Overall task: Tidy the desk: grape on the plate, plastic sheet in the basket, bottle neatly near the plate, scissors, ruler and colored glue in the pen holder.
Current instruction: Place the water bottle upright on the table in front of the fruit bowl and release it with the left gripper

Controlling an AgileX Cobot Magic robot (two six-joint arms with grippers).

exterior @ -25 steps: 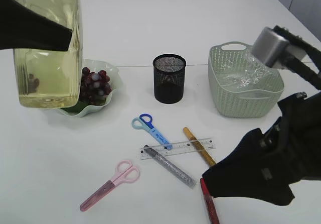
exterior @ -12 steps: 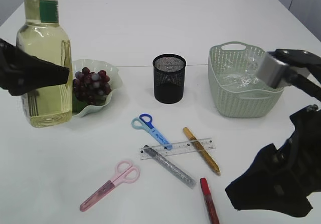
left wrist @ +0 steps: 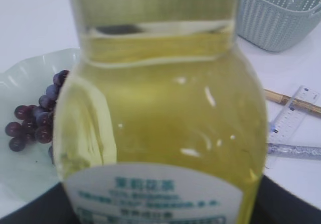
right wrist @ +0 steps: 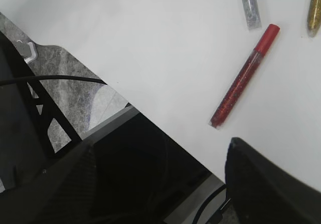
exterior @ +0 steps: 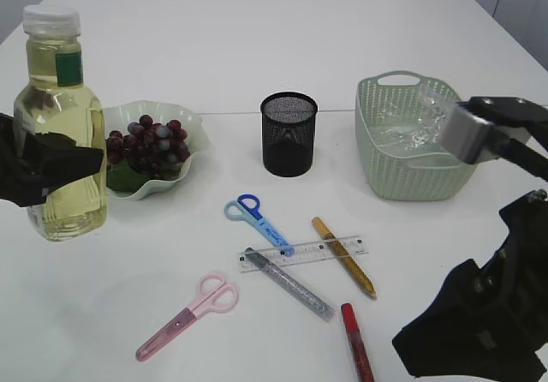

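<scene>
The left claw (exterior: 51,166) is closed round the belly of the bottle (exterior: 62,134), its jaws spread to the bottle's width, and it holds the bottle upright just left of the plate (exterior: 193,134). The bottle's base is clear of the table. The right claw (exterior: 479,331) hangs open and empty, well to the right of the plate at the near edge of the table, with the red glue stick (exterior: 358,341) just beside it.

The grapes (exterior: 147,142) lie on the plate. Right of the plate stands the black mesh pen holder (exterior: 288,132), and further right the basket (exterior: 402,176) with the clear plastic sheet (exterior: 411,129) inside. Nearer the front than the plate lie the blue scissors (exterior: 257,219), pink scissors (exterior: 188,315), ruler (exterior: 304,252) and the gold (exterior: 342,255) and silver (exterior: 291,283) glue sticks.

The bottle is tall, full and very close to the wavy rim of the plate. If released while off the table or leaning, it could tip onto the grapes; a sideways nudge could shove the plate.

The bottle carries a green neck label (exterior: 68,67) and a white lower label (left wrist: 150,194) with teal characters, too blurred to read.
</scene>
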